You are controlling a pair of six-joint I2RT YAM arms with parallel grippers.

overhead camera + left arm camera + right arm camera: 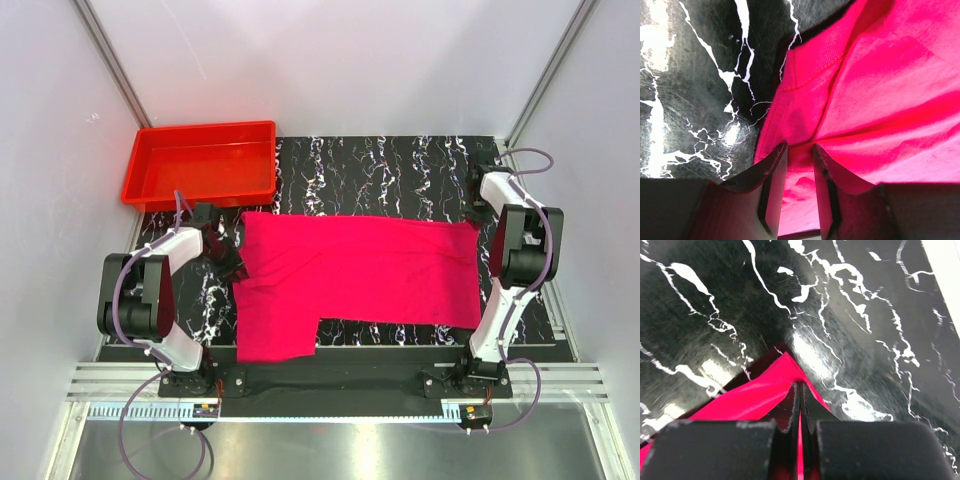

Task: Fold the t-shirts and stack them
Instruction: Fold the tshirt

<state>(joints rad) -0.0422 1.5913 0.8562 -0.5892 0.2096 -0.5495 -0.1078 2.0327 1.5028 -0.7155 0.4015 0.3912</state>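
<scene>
The magenta-pink t-shirt (360, 270) lies spread flat on the black marbled table, with a flap hanging toward the near left. My left gripper (232, 262) is at the shirt's left edge. In the left wrist view its jaws (799, 147) stand narrowly apart, with a bunched fold of the shirt (880, 75) pinched between the tips. My right gripper (478, 222) is at the shirt's far right corner. In the right wrist view it (801, 385) is shut tight on that corner of cloth (750, 395), lifted slightly off the table.
A rigid red tray (205, 129) stands at the back left, just beyond the shirt's far left corner. White walls with metal posts close in the table on the left, right and back. Bare marbled tabletop (400, 165) lies behind the shirt.
</scene>
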